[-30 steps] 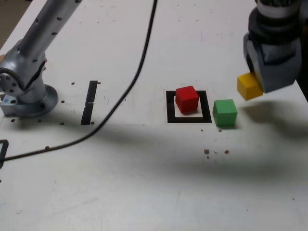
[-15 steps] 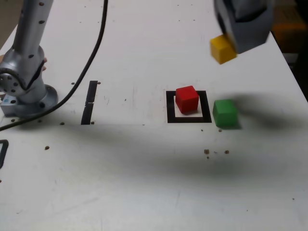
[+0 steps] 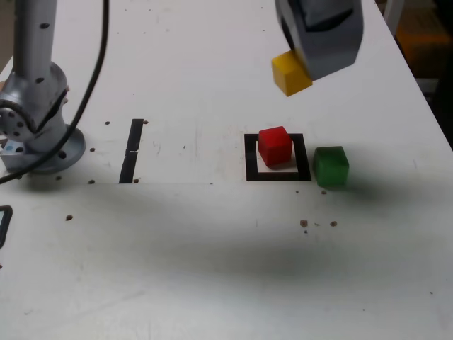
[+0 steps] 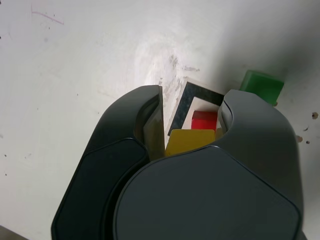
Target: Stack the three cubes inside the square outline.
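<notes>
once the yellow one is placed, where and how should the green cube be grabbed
Grip the green cube on two opposite flat sides, coming straight down from above. It sits flat on the table just outside the square outline, its top clear. The red cube is close, so keep the fingers clear of that side.

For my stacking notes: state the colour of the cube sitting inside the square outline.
Red: the red cube sits in the square outline, clearest in the exterior view.

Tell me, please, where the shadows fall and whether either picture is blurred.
Exterior view: the moving gripper is blurred; a broad soft shadow crosses the table in front of the square outline, darkening the green cube. Wrist view: the gripper is close, dark and soft-edged; shade covers part of the table beyond it.
</notes>
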### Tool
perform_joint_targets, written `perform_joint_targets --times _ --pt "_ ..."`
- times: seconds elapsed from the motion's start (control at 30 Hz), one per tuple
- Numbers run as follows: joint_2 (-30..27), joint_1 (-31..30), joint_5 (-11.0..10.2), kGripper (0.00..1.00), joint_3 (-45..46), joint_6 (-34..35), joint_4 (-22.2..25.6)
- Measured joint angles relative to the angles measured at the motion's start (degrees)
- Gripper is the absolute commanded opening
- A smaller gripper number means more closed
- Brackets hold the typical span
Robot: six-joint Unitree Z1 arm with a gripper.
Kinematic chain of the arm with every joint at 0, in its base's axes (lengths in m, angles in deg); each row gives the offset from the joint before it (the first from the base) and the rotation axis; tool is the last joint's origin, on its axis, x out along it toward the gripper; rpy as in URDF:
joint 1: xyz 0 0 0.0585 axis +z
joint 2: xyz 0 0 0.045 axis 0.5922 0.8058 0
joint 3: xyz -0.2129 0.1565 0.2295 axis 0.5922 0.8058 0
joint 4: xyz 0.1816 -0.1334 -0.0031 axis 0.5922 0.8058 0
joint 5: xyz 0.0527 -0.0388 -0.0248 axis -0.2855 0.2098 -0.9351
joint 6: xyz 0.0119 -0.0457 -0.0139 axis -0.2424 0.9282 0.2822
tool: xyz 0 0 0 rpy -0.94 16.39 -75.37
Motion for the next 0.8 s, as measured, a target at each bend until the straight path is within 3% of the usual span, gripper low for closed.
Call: perform_joint_targets --times 0.5,0.8 --pt "-0.6 -4.3 1.0 0.33 5.9 5.6 0.5" --pt "-0.6 -4.5 0.4 0.33 5.3 5.8 0.4"
